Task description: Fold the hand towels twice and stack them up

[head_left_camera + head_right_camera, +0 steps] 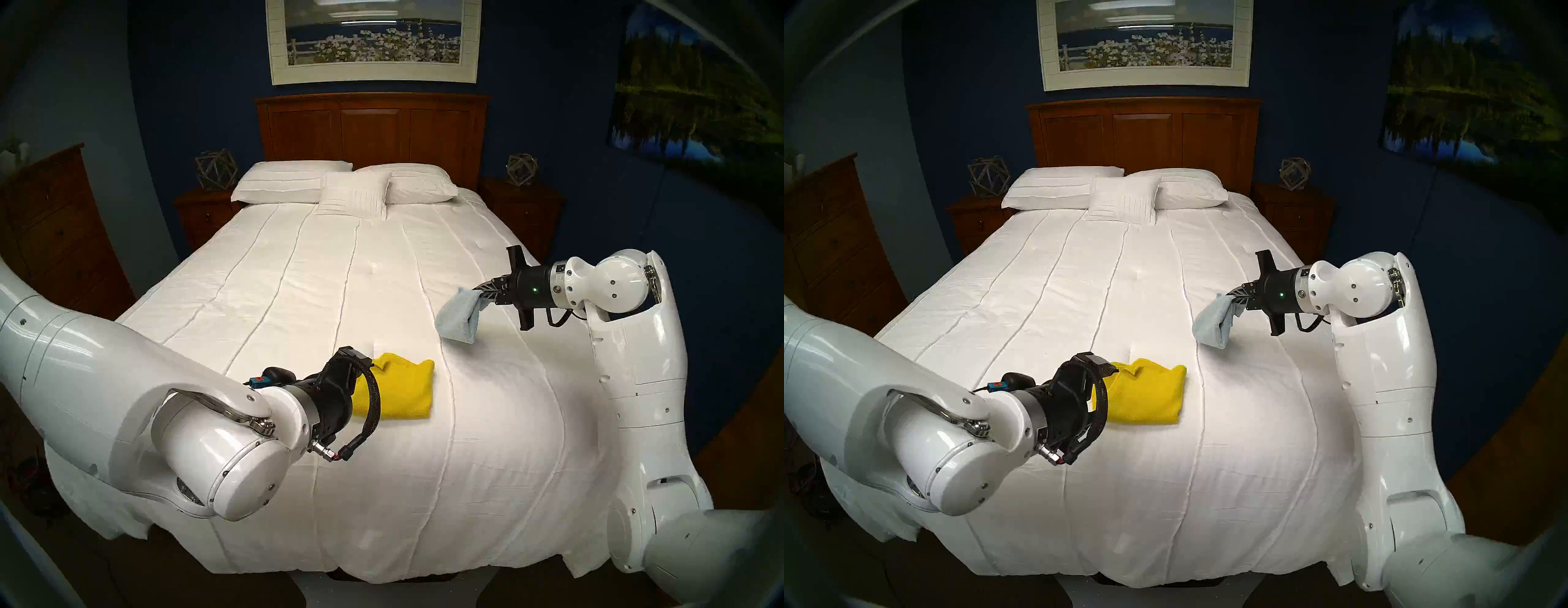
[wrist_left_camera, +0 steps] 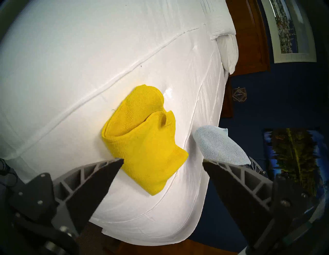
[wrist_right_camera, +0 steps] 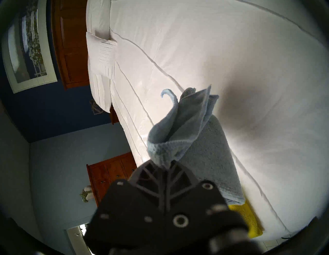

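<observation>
A bright yellow towel (image 1: 399,392) lies folded on the white bedspread near the bed's foot; it also shows in the left wrist view (image 2: 147,140) and at the edge of the right wrist view (image 3: 249,219). My left gripper (image 2: 162,162) is open and empty, hovering just short of the towel's near edge; in the head views its fingers are hidden behind the wrist. My right gripper (image 1: 481,293) is shut on a folded pale blue towel (image 1: 458,316), which hangs above the bed to the right of the yellow one. The blue towel (image 3: 185,128) is pinched at one edge.
White pillows (image 1: 339,187) lie at the head of the bed by the wooden headboard (image 1: 373,127). Nightstands with wire ornaments (image 1: 214,170) flank the bed. A wooden dresser (image 1: 55,229) stands at the left. The bed's right edge lies under my right arm.
</observation>
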Robot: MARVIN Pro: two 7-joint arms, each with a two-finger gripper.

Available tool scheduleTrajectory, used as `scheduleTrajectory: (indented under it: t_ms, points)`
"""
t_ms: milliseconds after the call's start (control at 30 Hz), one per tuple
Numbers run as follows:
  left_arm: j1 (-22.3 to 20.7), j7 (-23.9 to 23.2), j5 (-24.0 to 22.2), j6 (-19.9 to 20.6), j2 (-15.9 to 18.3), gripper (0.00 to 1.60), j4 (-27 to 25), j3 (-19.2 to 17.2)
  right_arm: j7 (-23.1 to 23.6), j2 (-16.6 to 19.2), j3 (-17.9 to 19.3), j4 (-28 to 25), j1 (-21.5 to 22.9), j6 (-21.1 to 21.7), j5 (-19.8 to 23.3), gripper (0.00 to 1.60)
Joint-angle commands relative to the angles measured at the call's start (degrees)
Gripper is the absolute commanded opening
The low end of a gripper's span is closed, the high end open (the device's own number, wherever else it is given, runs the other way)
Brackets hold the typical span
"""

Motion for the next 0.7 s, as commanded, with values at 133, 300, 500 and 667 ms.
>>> scheduleTrajectory:
  t_ms: [133, 300, 500, 667]
  points:
    - [-0.5, -0.6, 0.0, -1.3, -0.1, 1.6, 0.0, -0.6, 1.1, -3.9, -4.0, -1.5, 4.1, -0.2, 0.4, 0.0]
    - [-0.7, -0.7, 0.0, -2.5, 0.1, 1.6, 0.0, -0.6, 2.2, -5.1, -5.4, -1.0, 4.7, -0.2, 0.3, 0.0]
    - [-0.5, -0.7, 0.0, -2.9, 0.1, 1.6, 0.0, -0.7, 2.2, -5.0, -6.1, -1.8, 4.2, 1.2, 1.7, 0.0]
    - [-0.4, -0.8, 0.0, -3.1, 0.1, 1.6, 0.0, -0.8, 1.1, -3.9, -5.2, -4.2, 1.7, 2.1, 4.1, 0.0]
